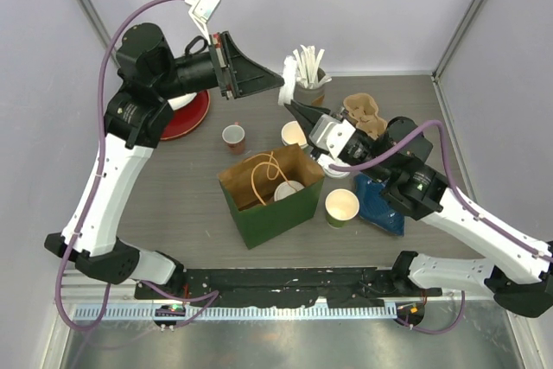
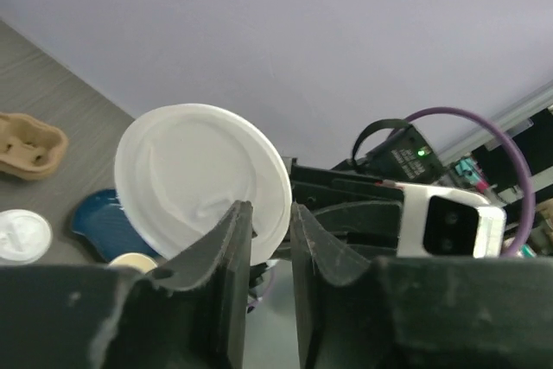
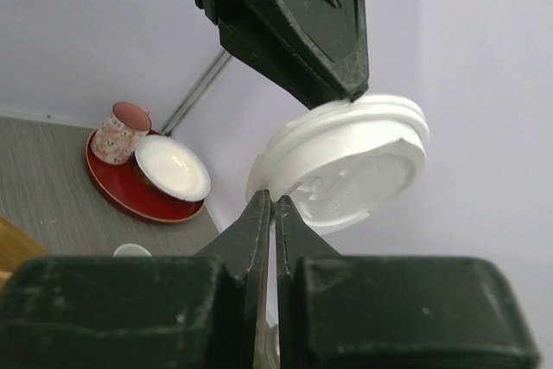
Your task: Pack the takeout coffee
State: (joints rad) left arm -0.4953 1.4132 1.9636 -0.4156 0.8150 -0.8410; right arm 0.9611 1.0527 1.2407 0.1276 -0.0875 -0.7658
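A round white lid [image 1: 288, 73] hangs in the air behind the green paper bag [image 1: 275, 213]. My left gripper [image 1: 280, 82] reaches in from the left, its jaws a little apart with the lid's rim [image 2: 203, 181] filling the gap. My right gripper [image 1: 292, 108] comes up from below, shut on the lid's opposite edge [image 3: 346, 162]. One lidded cup [image 1: 289, 189] stands inside the bag. An open green cup [image 1: 342, 207] stands right of the bag. Another open cup [image 1: 294, 133] stands behind it.
A small red-and-white cup [image 1: 233, 136] stands behind the bag's left end. A red plate [image 3: 121, 187] at the back left carries a pink tumbler [image 3: 121, 131] and a white dish [image 3: 173, 168]. A stirrer holder [image 1: 309, 75], a cardboard carrier [image 1: 363, 114] and a blue item [image 1: 380, 200] lie to the right.
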